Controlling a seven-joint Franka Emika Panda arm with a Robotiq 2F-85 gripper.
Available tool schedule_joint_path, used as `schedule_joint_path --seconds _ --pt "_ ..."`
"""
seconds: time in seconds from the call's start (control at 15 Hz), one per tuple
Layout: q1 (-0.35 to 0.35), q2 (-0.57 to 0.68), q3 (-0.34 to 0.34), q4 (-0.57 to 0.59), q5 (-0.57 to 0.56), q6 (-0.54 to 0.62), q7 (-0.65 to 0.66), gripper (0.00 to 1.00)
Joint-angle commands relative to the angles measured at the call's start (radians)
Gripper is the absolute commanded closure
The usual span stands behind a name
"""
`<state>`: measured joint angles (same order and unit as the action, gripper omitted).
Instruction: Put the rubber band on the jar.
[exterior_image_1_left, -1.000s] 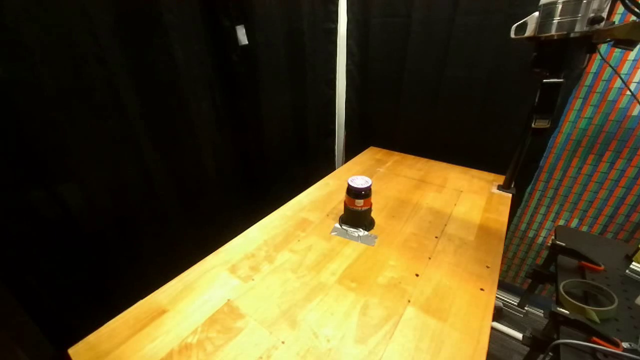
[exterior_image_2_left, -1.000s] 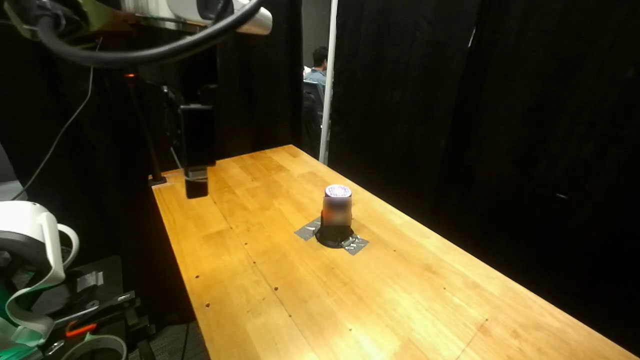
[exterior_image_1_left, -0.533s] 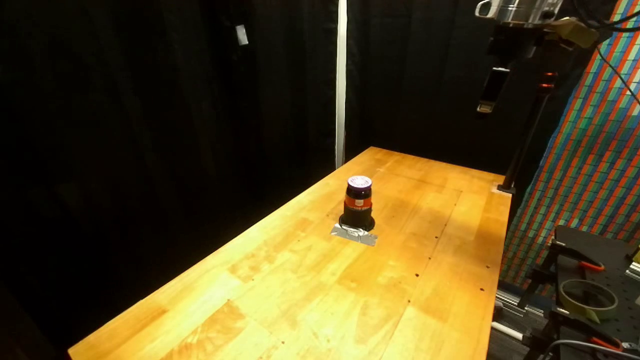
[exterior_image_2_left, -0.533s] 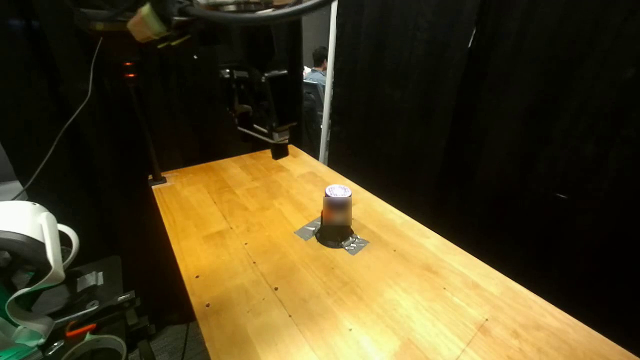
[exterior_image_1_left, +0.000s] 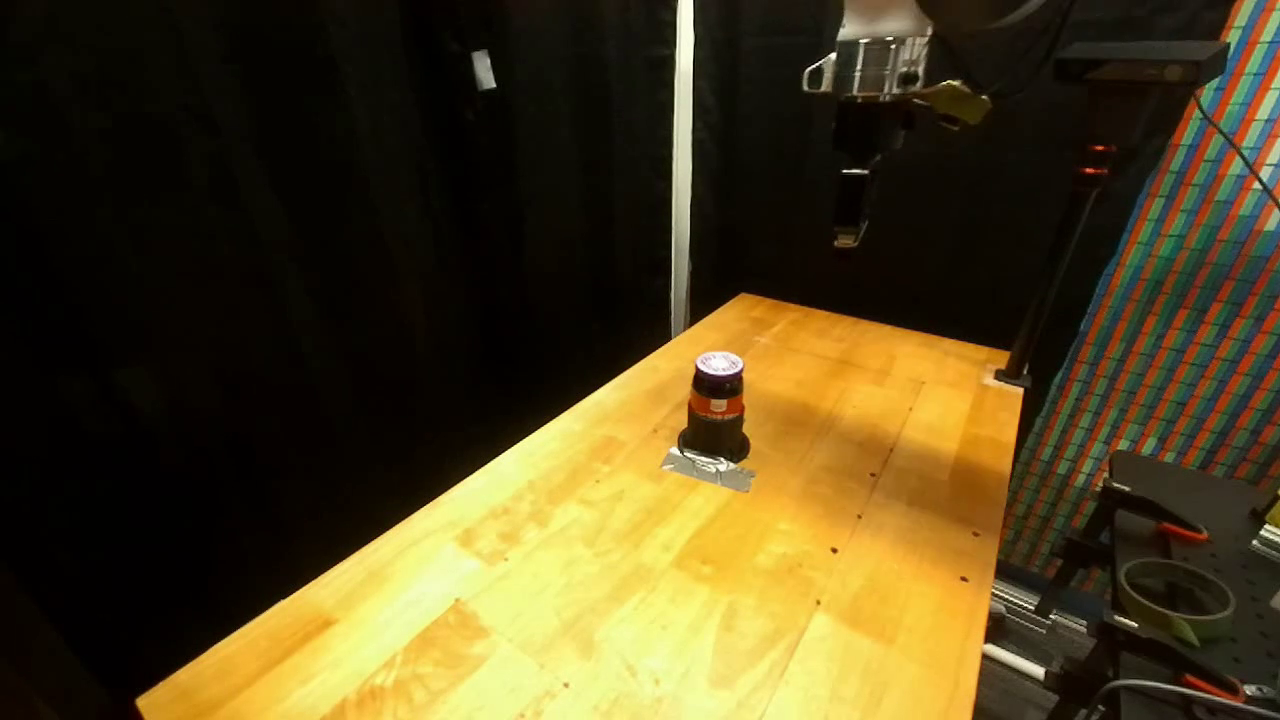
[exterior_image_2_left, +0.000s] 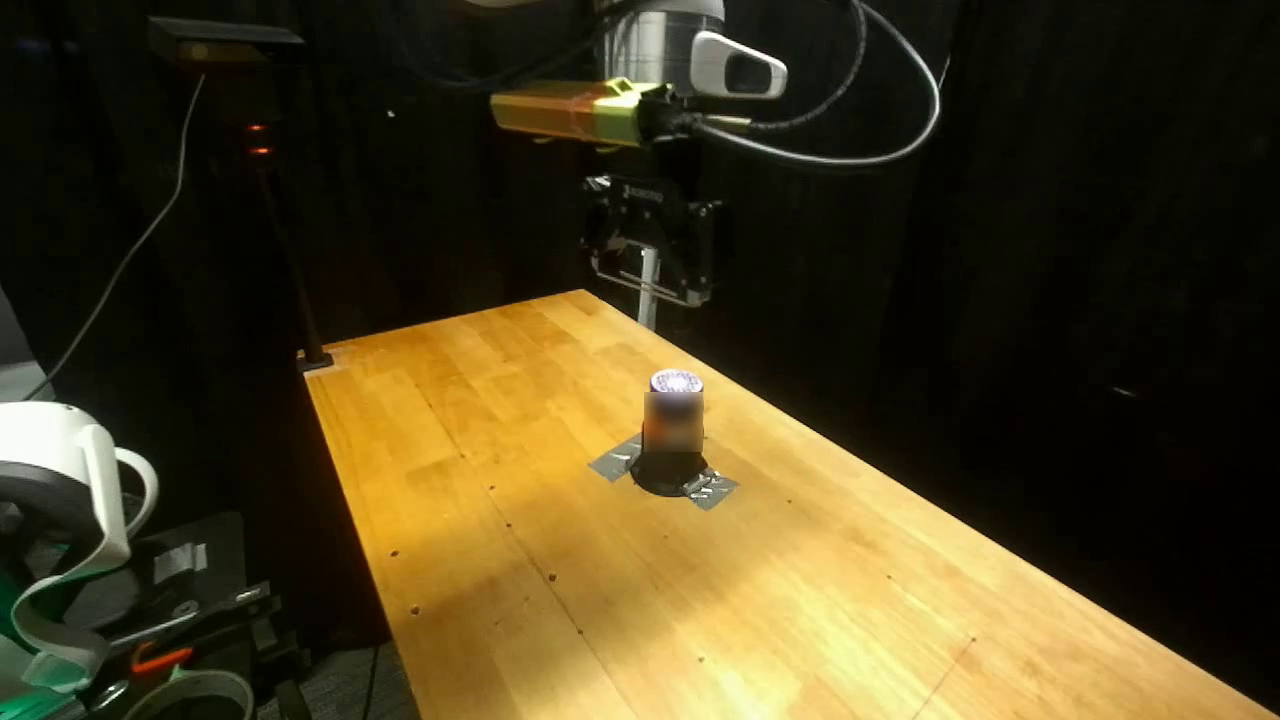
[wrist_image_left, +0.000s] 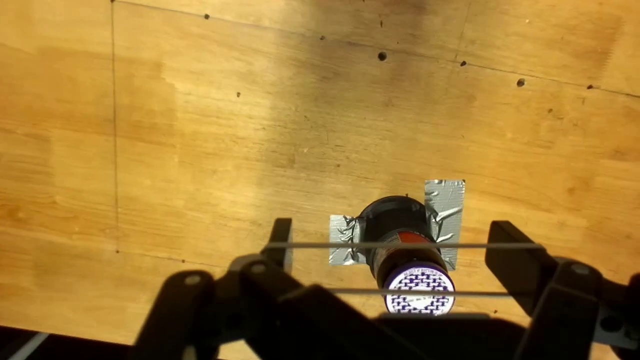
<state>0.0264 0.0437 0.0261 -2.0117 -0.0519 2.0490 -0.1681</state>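
Note:
The jar (exterior_image_1_left: 717, 407) stands upright on the wooden table, with a reddish label and a white-and-purple lid; it also shows in the exterior view (exterior_image_2_left: 676, 420), partly blurred, and in the wrist view (wrist_image_left: 421, 280). Its lower end sits in a black round holder (wrist_image_left: 395, 212). My gripper (wrist_image_left: 390, 232) is open, its fingers wide apart. The rubber band (wrist_image_left: 320, 245) is stretched round both fingers as two thin strands. In an exterior view the gripper (exterior_image_2_left: 650, 285) hangs above and beyond the jar, apart from it. In the wrist view the strands cross over the jar and lid.
Grey tape (wrist_image_left: 445, 200) fixes the holder to the table (exterior_image_1_left: 600, 600). A black stand (exterior_image_2_left: 315, 360) with a camera on top rises at a table corner. Black curtains hang beyond the long edge. A side cart (exterior_image_1_left: 1150, 490) with a tape roll (exterior_image_1_left: 1175, 600) stands beside the table.
The arm has swung across the table toward the jar's side, leftward in an exterior view and rightward in an exterior view, and the gripper has turned. The jar has not moved.

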Motion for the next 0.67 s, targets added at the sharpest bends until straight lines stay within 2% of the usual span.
schedule_joint_path --seconds 0.0,0.27,0.6 --pt "0.01 0.219 0.018 0.251 0.016 -0.087 -0.045 0.0" --pt "0.02 0.42 0.037 0.452 0.018 -0.107 -0.021 0.0" --pt "0.038 0.593 0.038 0.617 0.026 -0.095 0.042 0.0"
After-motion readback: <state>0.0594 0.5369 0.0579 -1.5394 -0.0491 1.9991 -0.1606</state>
